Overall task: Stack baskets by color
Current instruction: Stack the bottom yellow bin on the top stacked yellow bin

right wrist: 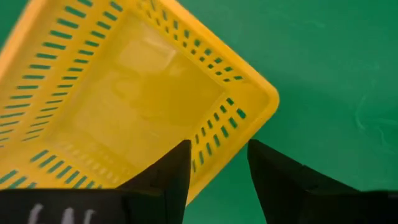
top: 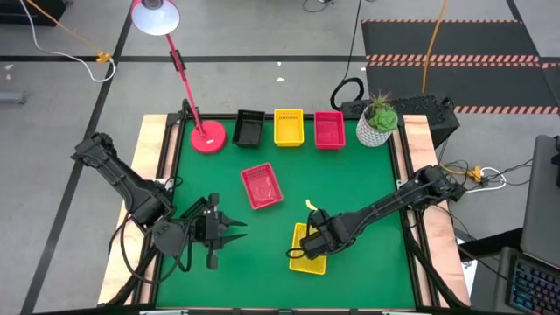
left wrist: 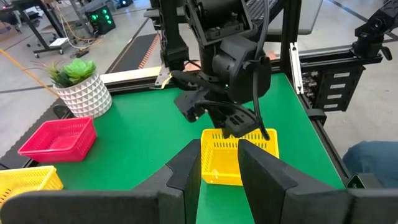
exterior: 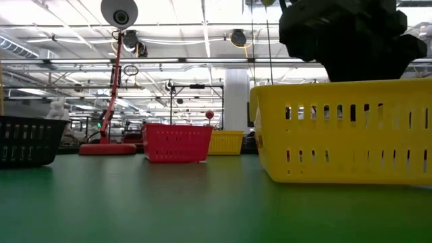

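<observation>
The right gripper, jaws parted astride one slotted wall, hangs over the rectangular yellow plastic basket; left gripper narrowly open, empty

We see open green table in the middle; only the tilted red-pink mesh plastic basket stands there.

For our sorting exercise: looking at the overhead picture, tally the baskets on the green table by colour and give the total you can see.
Black baskets: 2, one in the back row, one under the left arm
Yellow baskets: 2, one in the back row, one under the right hand
Red-pink baskets: 2, one in the back row, one loose mid-table
Total: 6 basket spots; any nested stacks cannot be counted from above.
</observation>
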Action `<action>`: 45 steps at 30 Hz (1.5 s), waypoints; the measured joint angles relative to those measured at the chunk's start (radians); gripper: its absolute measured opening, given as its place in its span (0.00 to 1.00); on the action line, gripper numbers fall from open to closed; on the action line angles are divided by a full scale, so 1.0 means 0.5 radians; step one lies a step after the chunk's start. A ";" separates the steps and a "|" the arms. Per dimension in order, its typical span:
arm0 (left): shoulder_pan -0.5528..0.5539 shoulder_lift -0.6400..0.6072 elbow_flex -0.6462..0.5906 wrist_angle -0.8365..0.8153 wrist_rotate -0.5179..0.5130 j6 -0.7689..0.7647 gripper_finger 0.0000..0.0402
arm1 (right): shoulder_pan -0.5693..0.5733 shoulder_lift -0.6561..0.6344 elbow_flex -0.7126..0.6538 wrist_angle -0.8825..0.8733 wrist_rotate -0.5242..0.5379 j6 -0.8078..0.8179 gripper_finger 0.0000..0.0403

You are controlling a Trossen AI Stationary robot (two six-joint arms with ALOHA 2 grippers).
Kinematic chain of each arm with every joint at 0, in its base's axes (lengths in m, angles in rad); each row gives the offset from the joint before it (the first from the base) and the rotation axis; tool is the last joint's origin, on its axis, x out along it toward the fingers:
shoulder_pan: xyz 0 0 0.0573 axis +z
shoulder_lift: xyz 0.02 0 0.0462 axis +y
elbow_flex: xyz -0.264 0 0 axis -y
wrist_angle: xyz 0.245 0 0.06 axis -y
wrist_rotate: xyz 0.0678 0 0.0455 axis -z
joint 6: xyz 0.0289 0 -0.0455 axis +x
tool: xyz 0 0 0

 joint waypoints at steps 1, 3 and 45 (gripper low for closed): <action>0.000 0.000 -0.001 0.000 0.000 0.001 0.27 | 0.000 0.000 -0.010 0.006 0.000 0.006 0.37; 0.000 0.000 -0.001 0.000 0.000 0.001 0.27 | -0.002 0.000 -0.028 0.016 0.000 0.007 0.35; 0.000 -0.001 -0.001 0.003 -0.001 0.003 0.27 | -0.244 -0.317 -0.078 0.128 0.321 -0.171 0.02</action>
